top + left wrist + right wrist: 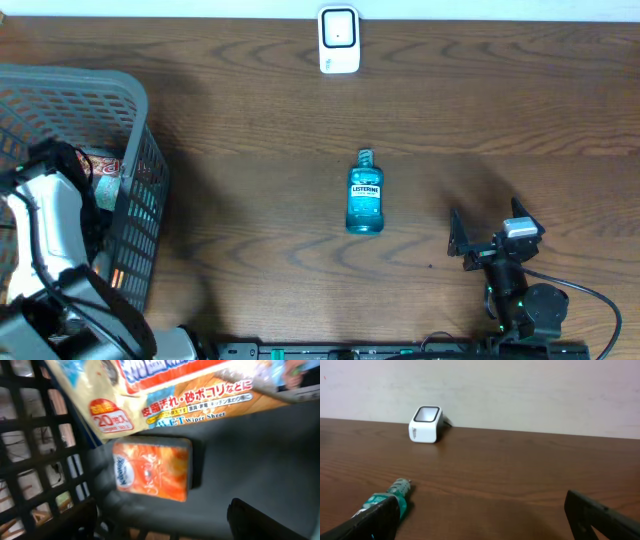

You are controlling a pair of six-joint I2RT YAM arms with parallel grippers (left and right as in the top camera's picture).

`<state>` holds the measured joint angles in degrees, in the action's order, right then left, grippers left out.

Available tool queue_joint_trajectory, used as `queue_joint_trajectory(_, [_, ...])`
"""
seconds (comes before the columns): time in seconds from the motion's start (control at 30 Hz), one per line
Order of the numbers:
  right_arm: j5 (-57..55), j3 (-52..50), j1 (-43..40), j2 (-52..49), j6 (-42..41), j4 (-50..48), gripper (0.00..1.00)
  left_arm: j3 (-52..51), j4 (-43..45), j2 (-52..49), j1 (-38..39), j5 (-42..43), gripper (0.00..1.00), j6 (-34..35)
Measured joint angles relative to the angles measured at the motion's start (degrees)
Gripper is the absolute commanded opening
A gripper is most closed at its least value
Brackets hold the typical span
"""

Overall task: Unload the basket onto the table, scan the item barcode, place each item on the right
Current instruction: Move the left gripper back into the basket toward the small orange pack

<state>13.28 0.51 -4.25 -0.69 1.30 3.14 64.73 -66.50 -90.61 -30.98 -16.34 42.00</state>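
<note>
Bottle point(365, 203) lies alone mid-tabletop point(250, 150).
Both jaws wide apart: left jaws inside the basket point(100, 78), right jaws over the table's right side.

Right, I'm counting one orange tissue pack point(152, 471) and one wet-sheet pack point(190, 390) ahead of my left gripper point(160, 526), both in one basket point(75, 75), plus one mouthwash bottle point(390, 502) and one white scanner point(425, 424) ahead of my right gripper point(482, 512), two grippers total.
</note>
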Motion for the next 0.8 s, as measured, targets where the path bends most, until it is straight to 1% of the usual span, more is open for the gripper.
queue_joint_trajectory(0.3, [0.0,0.0,0.0,0.0,0.0,0.0,0.99,-6.08,7.69,-0.92,-0.11,0.81,0.83,0.0])
queue_joint_trajectory(0.4, [0.0,0.0,0.0,0.0,0.0,0.0,0.99,-8.7,11.26,-0.92,-0.87,1.62,0.82,0.02])
queue_joint_trajectory(0.43, [0.0,0.0,0.0,0.0,0.0,0.0,0.99,-9.4,12.2,-0.92,-1.33,1.75,0.8,0.0])
queue_joint_trajectory(0.47, [0.0,0.0,0.0,0.0,0.0,0.0,0.99,-10.32,13.16,-0.92,-2.03,1.9,0.73,0.0])
queue_joint_trajectory(0.5, [0.0,0.0,0.0,0.0,0.0,0.0,0.99,-11.13,13.64,-0.92,-2.82,1.97,0.68,0.02])
queue_joint_trajectory(0.6, [0.0,0.0,0.0,0.0,0.0,0.0,0.99,-12.28,14.03,-0.92,-4.48,2.21,0.5,-0.13])
queue_joint_trajectory(0.67, [0.0,0.0,0.0,0.0,0.0,0.0,0.99,-12.74,14.29,-0.92,-5.31,2.29,0.31,0.13])
queue_joint_trajectory(0.7, [0.0,0.0,0.0,0.0,0.0,0.0,0.99,-12.85,14.34,-0.92,-5.42,2.32,0.15,0.17])
queue_joint_trajectory(0.73, [0.0,0.0,0.0,0.0,0.0,0.0,0.99,-12.85,14.36,-0.92,-5.6,2.27,0.08,0.2])
queue_joint_trajectory(0.8, [0.0,0.0,0.0,0.0,0.0,0.0,0.99,-12.85,14.36,-0.74,-5.6,2.05,0.07,-0.04])
